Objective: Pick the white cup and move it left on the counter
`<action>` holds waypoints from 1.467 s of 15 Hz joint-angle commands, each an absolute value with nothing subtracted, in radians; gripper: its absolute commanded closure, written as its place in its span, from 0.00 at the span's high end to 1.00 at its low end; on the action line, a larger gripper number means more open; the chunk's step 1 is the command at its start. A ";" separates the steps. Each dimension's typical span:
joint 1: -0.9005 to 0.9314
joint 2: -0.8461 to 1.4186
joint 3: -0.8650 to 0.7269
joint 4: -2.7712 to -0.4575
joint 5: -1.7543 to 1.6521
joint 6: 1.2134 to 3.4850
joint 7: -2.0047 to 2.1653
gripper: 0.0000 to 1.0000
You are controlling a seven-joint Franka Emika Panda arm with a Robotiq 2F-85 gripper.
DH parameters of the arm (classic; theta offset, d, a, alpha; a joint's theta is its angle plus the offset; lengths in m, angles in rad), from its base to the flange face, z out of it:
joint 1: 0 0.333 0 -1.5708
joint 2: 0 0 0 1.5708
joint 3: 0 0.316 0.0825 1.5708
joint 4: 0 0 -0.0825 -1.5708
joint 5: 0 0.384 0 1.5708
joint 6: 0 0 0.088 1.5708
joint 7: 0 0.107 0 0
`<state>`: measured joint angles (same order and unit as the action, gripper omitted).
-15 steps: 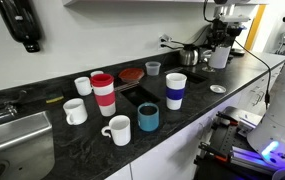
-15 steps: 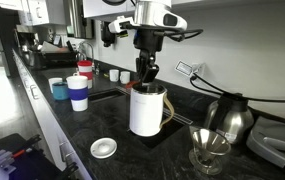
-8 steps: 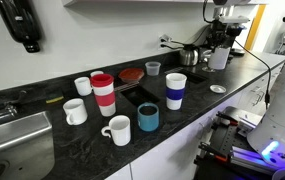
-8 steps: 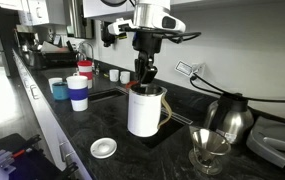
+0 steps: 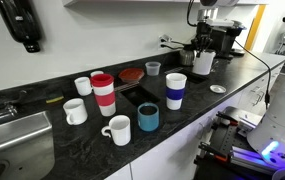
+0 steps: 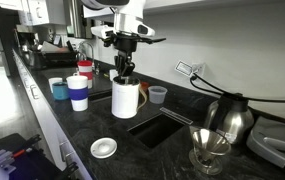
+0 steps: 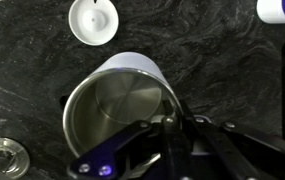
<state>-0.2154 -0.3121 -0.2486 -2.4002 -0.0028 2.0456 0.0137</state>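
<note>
The fingers (image 6: 123, 71) are clamped tight on the white cup's (image 6: 125, 98) rim. The cup is upright over the black worktop (image 6: 72, 132).

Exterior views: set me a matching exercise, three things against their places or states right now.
Things:
1 white cup
2 round white disc
3 metal kettle

Places or states:
A lying flat near the front edge of the counter
B held at the rim by the hand
C standing beside a metal funnel

Pairs: 1-B, 2-A, 3-C
</note>
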 commanded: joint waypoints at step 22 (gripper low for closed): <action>-0.065 -0.175 -0.098 -2.486 0.146 2.211 0.069 0.48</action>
